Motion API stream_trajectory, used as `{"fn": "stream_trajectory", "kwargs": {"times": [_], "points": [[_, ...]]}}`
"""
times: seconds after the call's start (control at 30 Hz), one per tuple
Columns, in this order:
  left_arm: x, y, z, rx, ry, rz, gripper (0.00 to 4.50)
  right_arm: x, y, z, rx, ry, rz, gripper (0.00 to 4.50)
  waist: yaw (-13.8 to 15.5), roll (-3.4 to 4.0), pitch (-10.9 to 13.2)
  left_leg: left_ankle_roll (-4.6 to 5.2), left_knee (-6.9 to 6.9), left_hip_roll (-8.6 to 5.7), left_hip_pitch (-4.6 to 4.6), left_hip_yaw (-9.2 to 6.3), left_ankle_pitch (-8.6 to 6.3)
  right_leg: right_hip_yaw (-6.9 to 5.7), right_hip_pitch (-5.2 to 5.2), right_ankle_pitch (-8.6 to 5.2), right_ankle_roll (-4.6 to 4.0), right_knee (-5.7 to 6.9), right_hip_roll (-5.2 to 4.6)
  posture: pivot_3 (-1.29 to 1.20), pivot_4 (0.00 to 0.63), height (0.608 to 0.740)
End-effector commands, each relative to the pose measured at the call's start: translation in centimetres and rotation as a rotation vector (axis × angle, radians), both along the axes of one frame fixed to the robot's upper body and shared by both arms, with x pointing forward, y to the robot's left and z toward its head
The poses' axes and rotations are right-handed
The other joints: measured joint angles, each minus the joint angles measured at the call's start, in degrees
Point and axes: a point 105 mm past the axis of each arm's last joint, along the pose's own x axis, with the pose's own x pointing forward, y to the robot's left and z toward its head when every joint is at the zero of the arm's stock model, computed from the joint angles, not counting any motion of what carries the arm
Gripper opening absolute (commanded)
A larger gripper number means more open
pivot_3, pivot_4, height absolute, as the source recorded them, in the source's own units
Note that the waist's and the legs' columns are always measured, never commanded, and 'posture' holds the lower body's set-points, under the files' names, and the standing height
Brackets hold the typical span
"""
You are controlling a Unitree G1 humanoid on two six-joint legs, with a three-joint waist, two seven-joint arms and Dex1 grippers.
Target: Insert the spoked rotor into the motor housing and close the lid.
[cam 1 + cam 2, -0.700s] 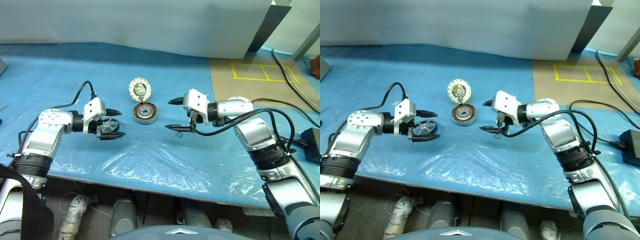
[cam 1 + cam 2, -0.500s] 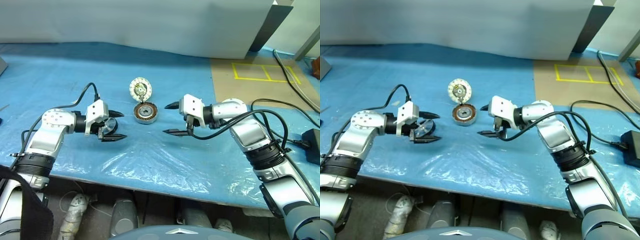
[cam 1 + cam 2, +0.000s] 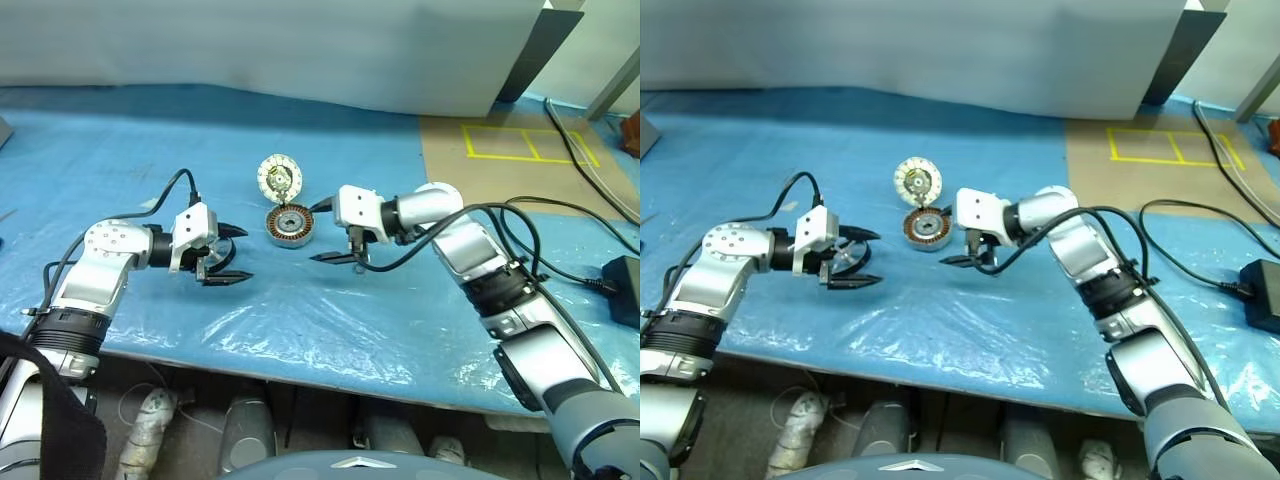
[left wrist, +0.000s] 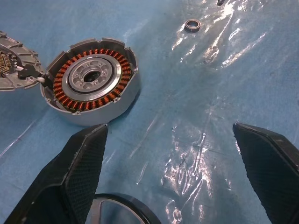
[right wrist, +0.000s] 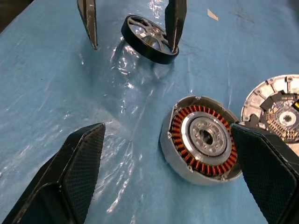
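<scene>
The motor housing (image 3: pixel 290 224) stands open at mid-table, with copper windings around a silver hub (image 5: pixel 205 137). Its lid (image 3: pixel 279 178) is folded back behind it, cream inner face up. The spoked rotor (image 5: pixel 149 39), a dark ring with thin spokes, hangs above the blue sheet left of the housing. It sits between the fingers of my open left gripper (image 3: pixel 238 253), hanging on one finger (image 5: pixel 174 21). My right gripper (image 3: pixel 318 234) is open just right of the housing, pointing at it, with nothing between its fingers.
A small bearing ring (image 4: pixel 192 24) lies on the crinkled blue plastic sheet (image 3: pixel 300 320) right of the housing. Black cables (image 3: pixel 570 215) and a black box (image 3: pixel 625 290) lie at the far right. A tan patch with yellow tape (image 3: pixel 510 150) is at the back right.
My right gripper has moved left, up to the housing's right side. My left gripper has shifted slightly right and stayed open around the rotor.
</scene>
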Motion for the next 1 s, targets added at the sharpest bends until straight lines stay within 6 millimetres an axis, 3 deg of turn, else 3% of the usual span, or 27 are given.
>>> {"fn": "stream_trajectory", "kwargs": {"times": [0.03,0.43,0.97,1.0], "points": [[-0.4,0.1,0.1,-0.005,-0.026,0.01,4.5,1.0,1.3,0.2,-0.035,-0.044,0.047,4.49,-0.1,0.0,0.0,0.0,0.01,0.0,0.01,0.0,0.0,0.0,0.0,0.0,0.0,0.0,0.0,0.0,0.15,0.74],[-2.3,-0.4,-0.8,-0.064,-0.015,0.081,4.5,3.7,4.0,-2.8,-0.173,-0.034,0.07,4.49,-0.2,-0.03,0.0,0.05,0.25,0.1,-0.48,-0.22,0.01,-0.35,-0.16,-0.03,-0.1,0.06,-0.02,0.0,0.15,0.74],[-2.2,-0.3,-0.7,-0.098,-0.061,0.144,4.5,4.2,3.4,-5.0,-0.242,-0.027,0.044,4.49,-0.1,-0.02,0.0,0.06,0.41,0.16,-0.5,-0.24,-0.02,-0.4,-0.2,-0.07,-0.17,0.26,-0.01,0.0,0.15,0.74],[-2.2,-0.4,-0.7,-0.098,-0.06,0.142,4.5,4.2,3.4,-5.0,-0.238,-0.029,0.039,4.11,-0.1,-0.03,0.0,0.06,0.43,0.16,-0.5,-0.24,-0.02,-0.39,-0.2,-0.07,-0.17,0.29,-0.01,0.0,0.15,0.74]]}}
